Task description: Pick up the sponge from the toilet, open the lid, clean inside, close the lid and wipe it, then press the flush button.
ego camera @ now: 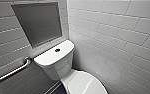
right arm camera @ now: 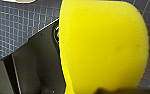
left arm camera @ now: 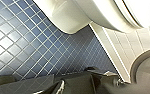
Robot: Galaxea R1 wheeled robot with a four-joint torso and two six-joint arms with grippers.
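Right jaws look clamped on the yellow sponge (right arm camera: pixel 103 45), which hangs above the blue floor tiles (right arm camera: pixel 16 27). For the left jaws, I cannot tell. On my head camera the white toilet (ego camera: pixel 56 65) sits toward six o'clock. Its lid (ego camera: pixel 88 83) is down at five o'clock, and the flush button (ego camera: pixel 57 50) shows dark near centre. I judge the pickup done and lid-opening the step in hand. That calls for catching the lid's front rim and swinging it back toward the tank.
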